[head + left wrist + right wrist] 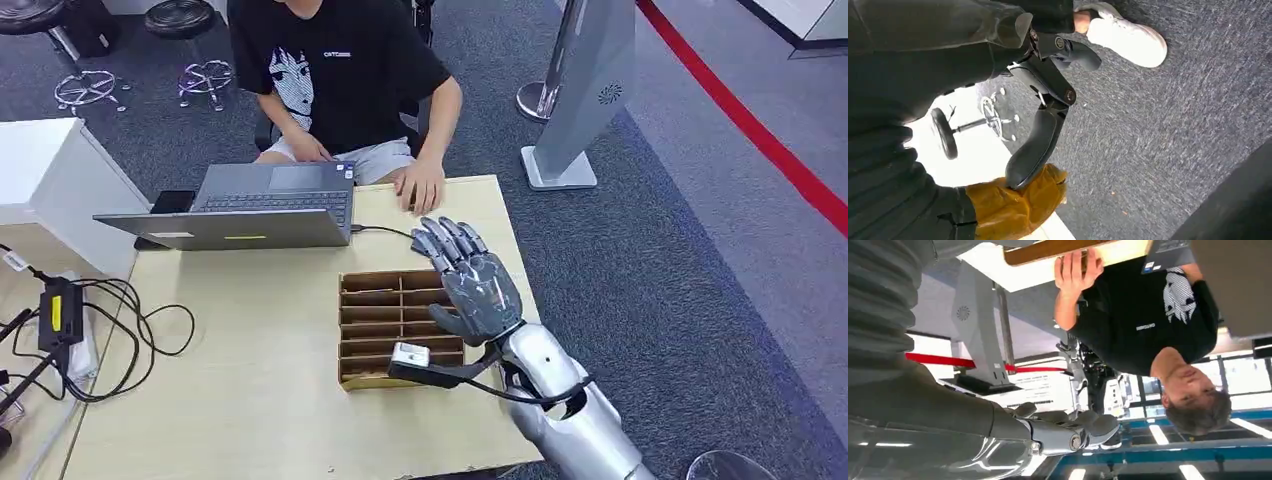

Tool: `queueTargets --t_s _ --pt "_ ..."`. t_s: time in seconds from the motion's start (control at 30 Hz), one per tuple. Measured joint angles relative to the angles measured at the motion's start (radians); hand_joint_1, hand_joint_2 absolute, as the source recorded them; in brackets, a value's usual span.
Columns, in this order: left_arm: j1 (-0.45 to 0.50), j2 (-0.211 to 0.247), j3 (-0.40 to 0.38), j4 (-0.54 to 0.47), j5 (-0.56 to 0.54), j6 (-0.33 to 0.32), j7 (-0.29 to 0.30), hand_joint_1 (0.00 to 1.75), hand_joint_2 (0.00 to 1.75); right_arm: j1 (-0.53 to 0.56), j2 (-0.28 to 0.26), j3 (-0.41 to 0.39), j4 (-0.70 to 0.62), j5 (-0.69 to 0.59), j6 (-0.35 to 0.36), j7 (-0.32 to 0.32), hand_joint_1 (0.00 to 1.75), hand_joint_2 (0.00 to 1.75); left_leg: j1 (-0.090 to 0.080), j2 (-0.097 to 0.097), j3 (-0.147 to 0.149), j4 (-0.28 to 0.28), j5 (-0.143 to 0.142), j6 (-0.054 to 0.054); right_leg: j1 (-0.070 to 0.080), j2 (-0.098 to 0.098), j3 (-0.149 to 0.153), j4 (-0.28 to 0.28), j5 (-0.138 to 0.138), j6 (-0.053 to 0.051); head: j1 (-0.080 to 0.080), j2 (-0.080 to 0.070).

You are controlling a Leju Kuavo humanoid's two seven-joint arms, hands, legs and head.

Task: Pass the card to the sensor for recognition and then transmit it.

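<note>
My right hand (472,282) is raised over the right end of a wooden slotted box (385,310) on the table, back of the hand towards me. Its fingers (450,240) are spread and hold nothing. The right wrist view has those fingers (1073,432) extended in the air with nothing between them. My left hand (1048,100) hangs over the grey carpet, a curled finger touching its thumb, and is empty. I cannot make out a card in either hand. A person's hand (420,188) rests on the table's far edge, just beyond my right hand.
A person in a black T-shirt (340,70) sits across the pale wooden table (230,400) behind an open laptop (250,205). Black cables and a power brick (60,310) lie at the left edge. A silver stand (580,90) rises on the carpet to the right.
</note>
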Motion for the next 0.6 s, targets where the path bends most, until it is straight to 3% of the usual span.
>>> queueTargets --t_s 0.6 --pt "0.000 0.000 -0.030 0.000 0.000 -0.011 -0.002 0.00 1.75 -0.102 0.084 0.034 0.206 0.049 -0.032 0.062 0.00 1.75 0.000 0.000 0.000 0.000 0.000 0.000 0.000 0.000 0.000 0.000 0.000 0.000 0.000 0.000"
